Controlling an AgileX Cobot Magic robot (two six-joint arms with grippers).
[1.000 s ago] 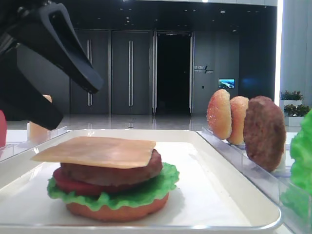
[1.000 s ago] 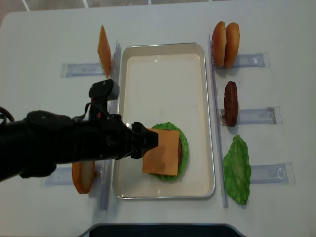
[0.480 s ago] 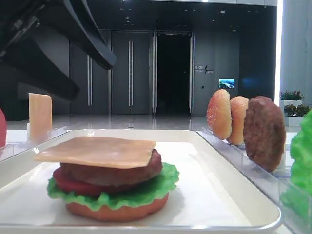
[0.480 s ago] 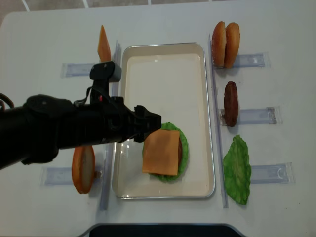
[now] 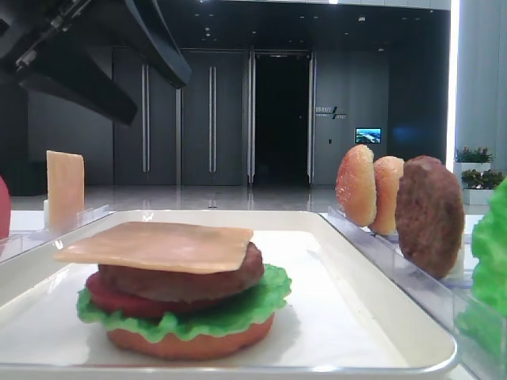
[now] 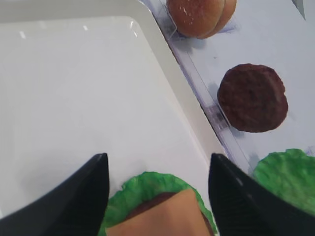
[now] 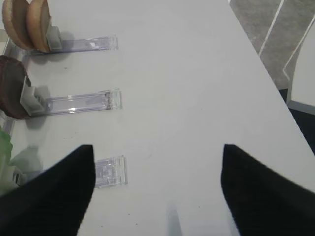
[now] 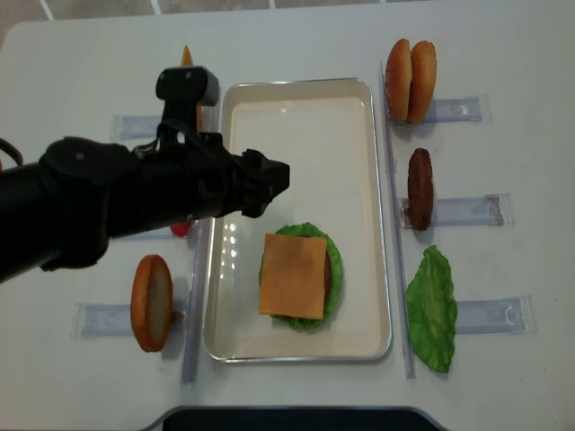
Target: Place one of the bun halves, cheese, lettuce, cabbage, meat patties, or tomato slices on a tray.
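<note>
Cheese (image 8: 294, 275) lies flat atop the stack in the tray (image 8: 301, 99), near end. Left gripper (image 8: 269, 176) hovers above the tray, just beyond the stack; its fingers (image 6: 83, 196) stand wide apart w/ nothing between them, cheese corner showing low btwn them in the wrist view. Right gripper (image 7: 155, 189) sits over bare tabletop (image 7: 187, 73), well apart from the tray, fingers spread, empty.

Hidden/cut off: arm covers part of the left racks; a red bit peeks under it, can't tell what. Upright slice (image 5: 65, 188) at far left mostly blocked from overhead.

Cheese: thin pale-orange square, smooth, overhanging patty (image 5: 182, 279), w/ lettuce (image 5: 238, 305) & bun below.
</note>
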